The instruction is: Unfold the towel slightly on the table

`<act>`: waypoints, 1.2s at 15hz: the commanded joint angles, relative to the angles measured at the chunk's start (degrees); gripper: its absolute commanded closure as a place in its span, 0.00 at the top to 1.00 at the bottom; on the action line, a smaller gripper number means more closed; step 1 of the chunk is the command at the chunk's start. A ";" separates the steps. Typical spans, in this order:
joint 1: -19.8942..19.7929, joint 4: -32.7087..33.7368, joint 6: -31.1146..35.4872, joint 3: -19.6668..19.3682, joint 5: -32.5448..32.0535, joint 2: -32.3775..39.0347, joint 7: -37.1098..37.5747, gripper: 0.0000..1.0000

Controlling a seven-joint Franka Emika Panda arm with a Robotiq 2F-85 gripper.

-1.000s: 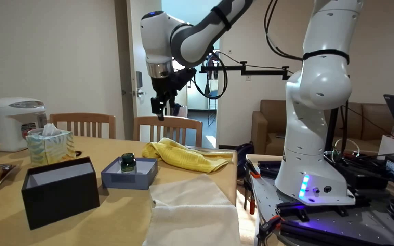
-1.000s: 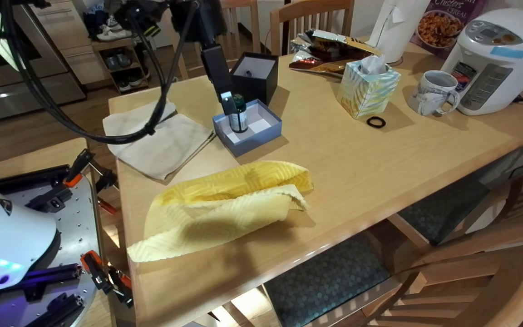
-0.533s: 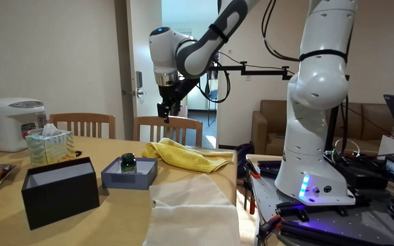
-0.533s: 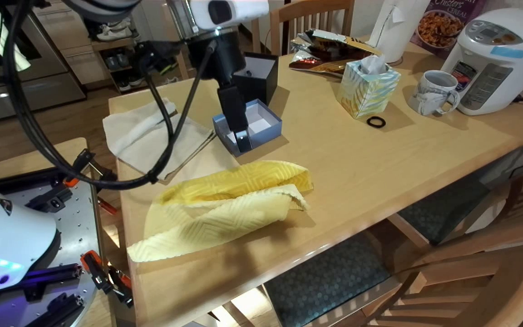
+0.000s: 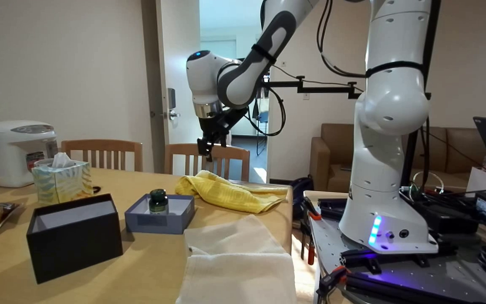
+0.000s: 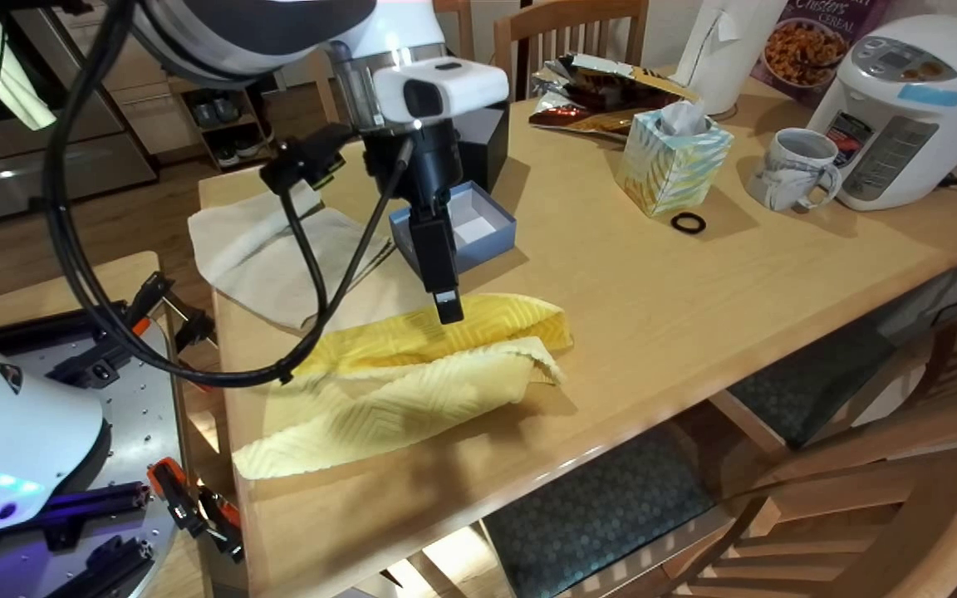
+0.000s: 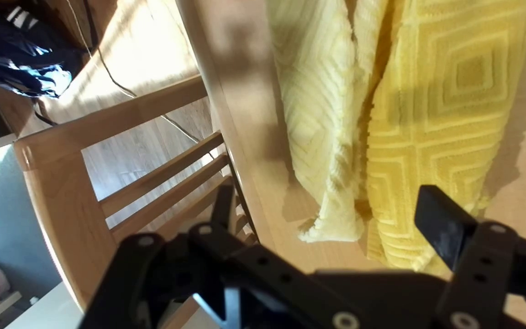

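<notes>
A yellow towel lies loosely folded and bunched near the table's edge. It also shows in the wrist view, with a bright yellow fold and a paler fold side by side and a gap between them. In the wrist view the towel runs down from the top, its near ends bunched. My gripper is open and empty, its fingers wide apart. In an exterior view the gripper hangs above the towel, apart from it. In an exterior view one fingertip overlaps the bright fold.
A beige cloth and a blue box holding a dark green bottle lie beside the towel. A black box, a tissue box and a mug stand farther off. A chair back stands at the table edge.
My gripper has come down and moved from over the blue box toward the towel. The towel and other objects have not moved.
</notes>
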 commanded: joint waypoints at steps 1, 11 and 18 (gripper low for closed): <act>0.31 1.10 -0.32 -0.26 1.26 0.85 -2.60 1.00; -0.54 7.52 10.25 -2.77 21.04 13.23 -27.76 1.00; 1.42 9.81 5.43 -7.62 16.21 14.18 -22.79 1.00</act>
